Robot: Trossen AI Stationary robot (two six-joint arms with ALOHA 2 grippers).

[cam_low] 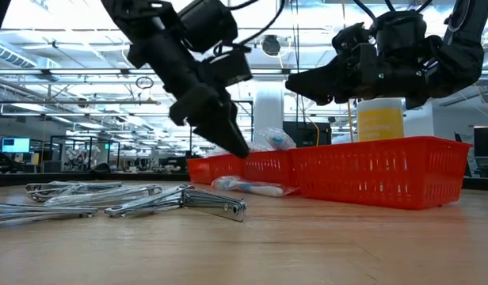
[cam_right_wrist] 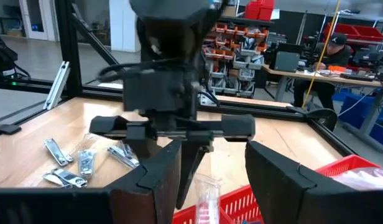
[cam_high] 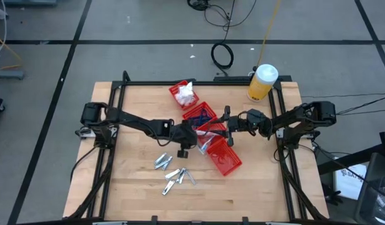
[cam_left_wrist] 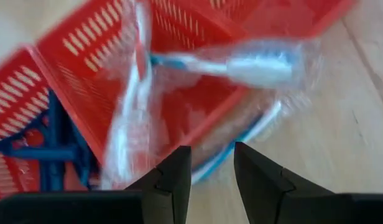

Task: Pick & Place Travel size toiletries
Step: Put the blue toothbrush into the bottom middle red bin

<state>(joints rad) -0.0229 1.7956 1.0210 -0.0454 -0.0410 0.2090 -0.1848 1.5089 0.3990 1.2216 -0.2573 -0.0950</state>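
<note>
Left arm stretched toward red bins, left gripper angled down at near-left edge of middle bin, fingers parted, nothing between them. Clear-wrapped thin sticks, white with blue handles, lie just ahead of fingertips, against bin wall and on table. Right gripper hovers above bins, fingers apart, empty. Small silvery pieces scattered on wood, near side of bins.

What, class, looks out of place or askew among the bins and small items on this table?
The clear-wrapped sticks lie half over the rim of a red bin, ends spilling onto the wooden table. The left claw hovers open right at them. A heap of silvery pieces lies loose on the table, outside every bin.
</note>
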